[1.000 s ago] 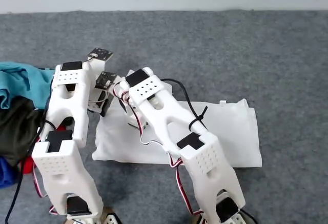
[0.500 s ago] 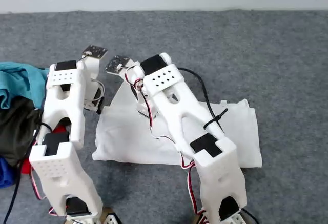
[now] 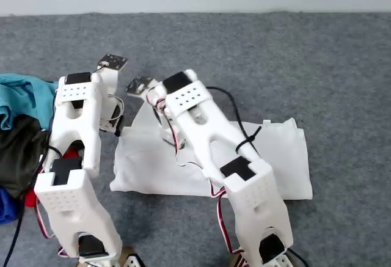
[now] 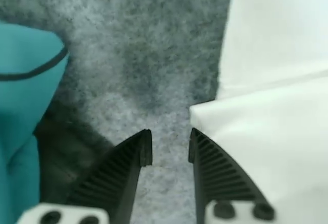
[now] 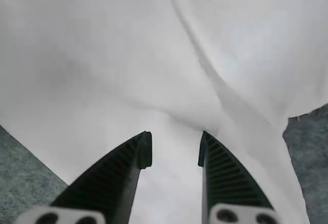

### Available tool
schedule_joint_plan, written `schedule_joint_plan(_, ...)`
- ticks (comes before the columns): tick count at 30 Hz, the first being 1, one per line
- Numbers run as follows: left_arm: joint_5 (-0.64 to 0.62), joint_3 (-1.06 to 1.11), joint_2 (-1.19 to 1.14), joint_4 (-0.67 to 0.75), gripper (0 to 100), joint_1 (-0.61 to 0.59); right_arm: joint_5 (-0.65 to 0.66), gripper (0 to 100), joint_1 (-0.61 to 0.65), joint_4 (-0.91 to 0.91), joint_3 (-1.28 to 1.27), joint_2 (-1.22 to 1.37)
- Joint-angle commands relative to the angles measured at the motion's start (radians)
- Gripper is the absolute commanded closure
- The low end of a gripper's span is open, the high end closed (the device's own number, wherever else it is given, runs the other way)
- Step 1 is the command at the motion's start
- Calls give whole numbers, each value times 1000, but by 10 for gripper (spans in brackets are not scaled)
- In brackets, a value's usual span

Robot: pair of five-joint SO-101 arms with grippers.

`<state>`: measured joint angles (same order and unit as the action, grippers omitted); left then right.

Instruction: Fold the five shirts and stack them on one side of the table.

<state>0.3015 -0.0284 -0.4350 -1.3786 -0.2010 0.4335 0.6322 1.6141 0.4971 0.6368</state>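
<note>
A folded white shirt (image 3: 281,154) lies on the grey table in front of the two arms. My right gripper (image 5: 175,149) hangs open just above the shirt's (image 5: 154,55) left part, with nothing between its fingers. In the high view the right gripper (image 3: 164,120) sits under its wrist at the shirt's far left corner. My left gripper (image 4: 169,147) is open over bare carpet, its one finger (image 4: 205,157) right beside the white shirt's edge (image 4: 271,131). A teal shirt (image 4: 25,80) lies on its other side.
A heap of unfolded shirts sits at the table's left edge: teal (image 3: 24,96), dark (image 3: 18,151), blue (image 3: 6,206) and a bit of red (image 3: 30,197). Grey carpet (image 3: 275,59) spreads beyond and to the right of the white shirt.
The right arm swung away from me and rightward, then came back a little to the left. The shirt's left corner now peaks farther back. The left arm drew slightly left.
</note>
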Motion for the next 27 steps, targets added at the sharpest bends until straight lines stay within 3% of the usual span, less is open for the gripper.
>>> schedule_joint_plan(1, -5, -12, 54, 11, 874, -25, -12, 838, 19, 4, 14, 5)
schedule_joint_plan(19, -6, -12, 46, 11, 874, -21, -17, 842, 97, -79, 12, 48)
schedule_joint_plan(24, -6, -12, 46, 11, 874, -21, -17, 949, 97, -133, 12, 56)
schedule_joint_plan(27, -6, -12, 46, 11, 874, -21, -17, 951, 94, -124, 12, 90)
